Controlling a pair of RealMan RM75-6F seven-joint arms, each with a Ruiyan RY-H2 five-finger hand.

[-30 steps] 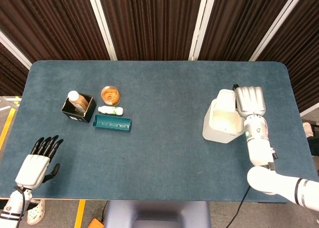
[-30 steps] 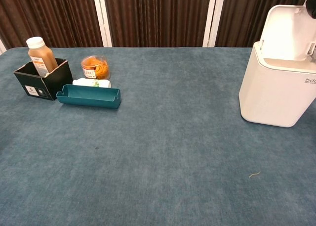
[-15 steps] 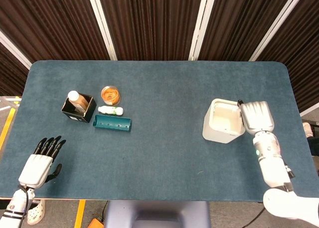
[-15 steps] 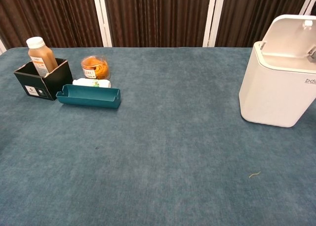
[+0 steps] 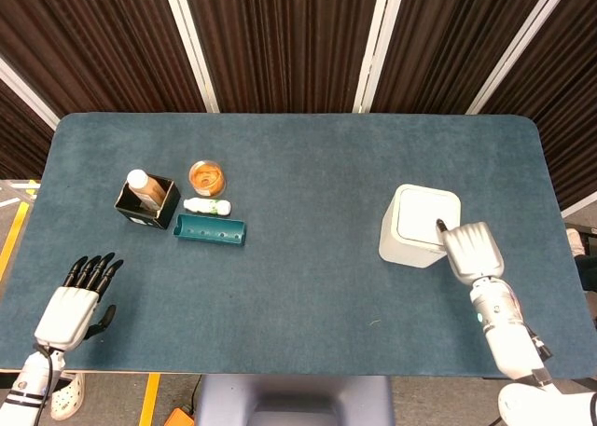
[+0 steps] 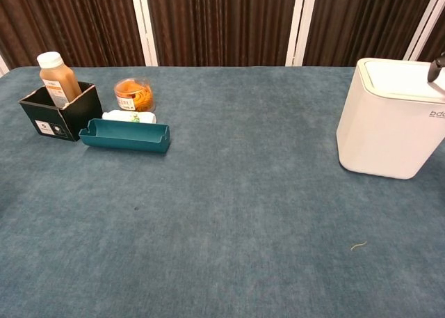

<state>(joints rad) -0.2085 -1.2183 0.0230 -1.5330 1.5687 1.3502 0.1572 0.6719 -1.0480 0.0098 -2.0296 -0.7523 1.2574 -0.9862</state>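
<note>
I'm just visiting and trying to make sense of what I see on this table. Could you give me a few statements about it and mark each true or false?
1. The white bin has its lid shut. True.
2. The right hand touches the bin's lid with a fingertip. True.
3. The left hand is holding the bottle. False: it holds nothing, with its fingers apart near the table's front edge.
4. The brown bottle stands in the black box. True.
5. The teal tray sits beside the white bin. False: it lies by the black box, far from the bin.
</note>
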